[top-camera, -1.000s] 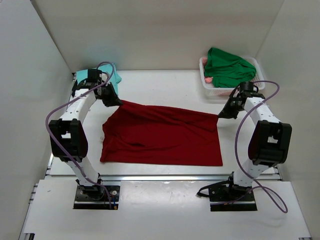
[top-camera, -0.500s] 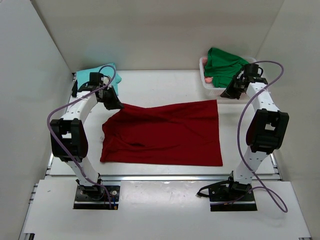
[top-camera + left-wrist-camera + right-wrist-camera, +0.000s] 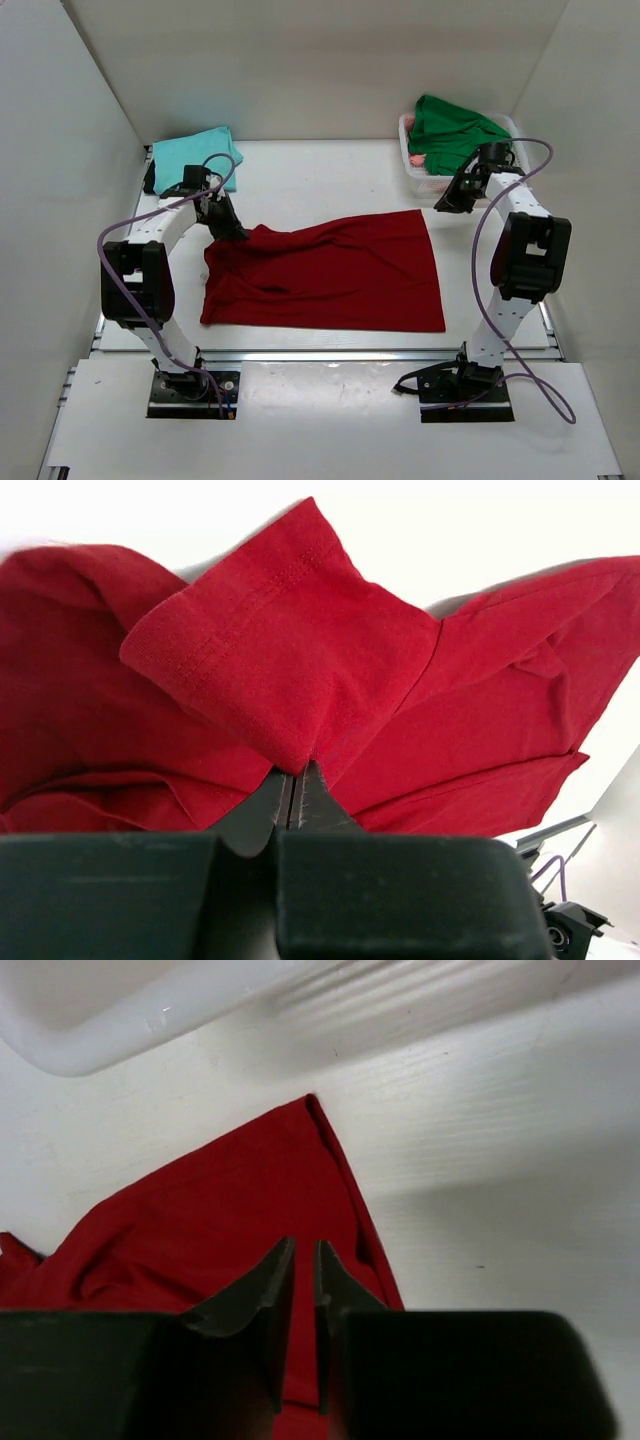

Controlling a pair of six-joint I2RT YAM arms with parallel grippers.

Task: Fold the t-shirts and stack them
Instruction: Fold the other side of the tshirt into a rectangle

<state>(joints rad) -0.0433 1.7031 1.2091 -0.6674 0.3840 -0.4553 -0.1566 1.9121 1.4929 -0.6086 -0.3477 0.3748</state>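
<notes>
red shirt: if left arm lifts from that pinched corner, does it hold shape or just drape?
Likely drapes. The dark red t-shirt already bunches into soft folds where the left gripper pinches it near the shoulder seam, so it looks floppy, not stiff. Thin cloth, probably light; the far side would probably drag across the table rather than rise. The grip looks small, so slipping seems possible.

Two white arms with black joint housings, looping purple cables, black base plates; gripper fingers seemingly matte black.

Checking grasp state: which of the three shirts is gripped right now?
The dark red t-shirt, pinched by the left gripper; teal shirt and green shirt lie untouched.
</notes>
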